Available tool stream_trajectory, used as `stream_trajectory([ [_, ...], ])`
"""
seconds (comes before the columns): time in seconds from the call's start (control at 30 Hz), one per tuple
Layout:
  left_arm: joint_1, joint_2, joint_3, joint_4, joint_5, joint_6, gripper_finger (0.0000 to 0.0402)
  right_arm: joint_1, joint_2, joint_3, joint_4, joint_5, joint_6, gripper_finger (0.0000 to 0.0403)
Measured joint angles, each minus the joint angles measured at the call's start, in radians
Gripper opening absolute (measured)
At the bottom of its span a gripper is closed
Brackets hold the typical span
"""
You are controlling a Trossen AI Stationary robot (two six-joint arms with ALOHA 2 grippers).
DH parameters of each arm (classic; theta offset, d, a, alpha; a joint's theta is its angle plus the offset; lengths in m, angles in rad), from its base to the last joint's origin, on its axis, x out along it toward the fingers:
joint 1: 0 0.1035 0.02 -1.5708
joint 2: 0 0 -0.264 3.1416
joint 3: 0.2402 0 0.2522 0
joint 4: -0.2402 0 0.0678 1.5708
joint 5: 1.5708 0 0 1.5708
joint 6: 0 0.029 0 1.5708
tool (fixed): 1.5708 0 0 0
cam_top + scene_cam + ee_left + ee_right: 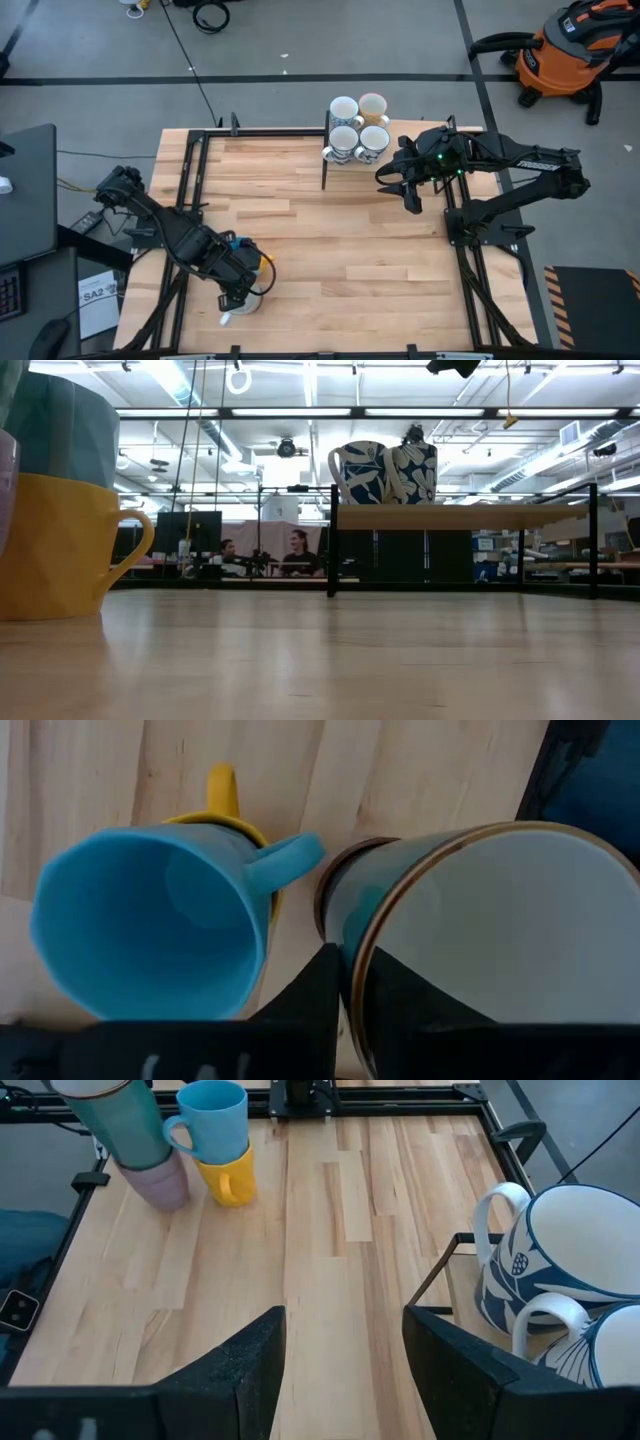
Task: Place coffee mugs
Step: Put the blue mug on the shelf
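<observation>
Near the table's [300,250] front-left corner, the left gripper [345,982] pinches the rim of a teal mug [480,940] beside stacked blue [150,920] and yellow [55,545] mugs. The right wrist and low views show a purple mug [165,1180] beneath it. Floral mugs [357,125] occupy the back-edge shelf; the right gripper [405,185] hovers beside them, fingers spread.

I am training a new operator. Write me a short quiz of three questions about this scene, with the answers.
1. How many mugs stand on the raised shelf?
2. True or false: the blue mug sits stacked in the yellow mug.
3. The right pincer is: (A) open and holding nothing, above the table; (B) shut on a mug handle.
Key: 1. four; 2. true; 3. A.
</observation>
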Motion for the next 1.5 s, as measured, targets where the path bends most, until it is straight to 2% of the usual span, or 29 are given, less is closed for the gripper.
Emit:
stream_trajectory([
  [0.4,0.0,-0.002,0.0,0.0,0.004,0.0,0.004,0.0,0.0,0.0,0.0,0.0,0.0,0.0208],
  [0.77,0.03,-0.01,0.001,0.001,0.096,0.001,0.0039,0.0,0.0,0.0,0.0,0.0,0.0,0.0208],
  [0.93,0.062,-0.009,0.057,-0.031,0.092,0.011,0.0039,0.0,0.0,0.0,0.0,0.0,0.0,0.0208],
  [1.07,0.108,-0.009,0.15,-0.044,0.093,0.012,0.0039,0.0,0.0,0.0,0.0,0.0,0.0,0.0208],
  [1.3,0.251,-0.01,0.313,-0.037,0.009,0.014,0.0039,0.0,0.0,0.0,0.0,0.0,0.0,0.0208],
  [1.5,0.418,-0.009,0.348,0.015,-0.022,0.011,0.0039,0.0,-0.001,0.0,-0.001,0.0,0.061,0.0208],
])
